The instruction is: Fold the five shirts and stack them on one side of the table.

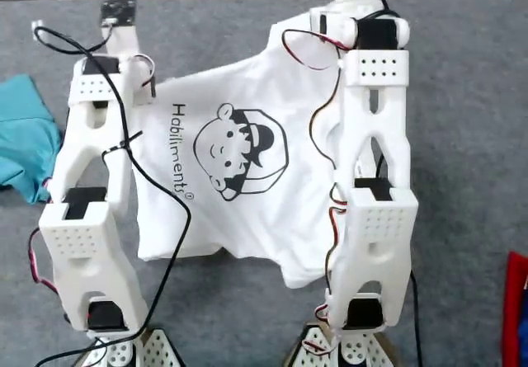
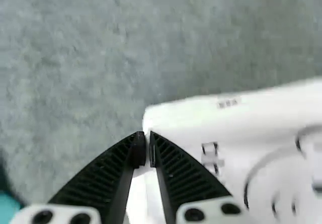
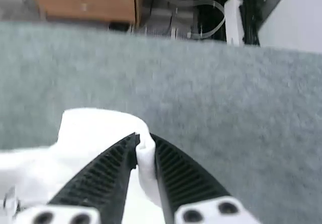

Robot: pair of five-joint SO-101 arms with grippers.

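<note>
The white shirt (image 1: 239,218) lay spread print-up on the grey table (image 1: 462,95) between the two arms, with a teal shirt (image 1: 21,132) bunched at the table's left edge. The left gripper (image 2: 146,151) was clamped on one far corner of the white shirt. The right gripper (image 3: 145,151) was pinched on a fold of cloth at the other far corner.

The left white plastic arm (image 1: 82,235) and the right white plastic arm (image 1: 379,218), black at joints.
Both are angular hollow shells with grids of small holes. A black cable (image 1: 124,124) and thin red wires (image 1: 333,218) run along them. The left black ribbed gripper (image 2: 146,151) and the right black ribbed gripper (image 3: 144,146) have triangular fingers (image 2: 100,183) on white mounts (image 2: 45,215) with dark screw holes.
</note>
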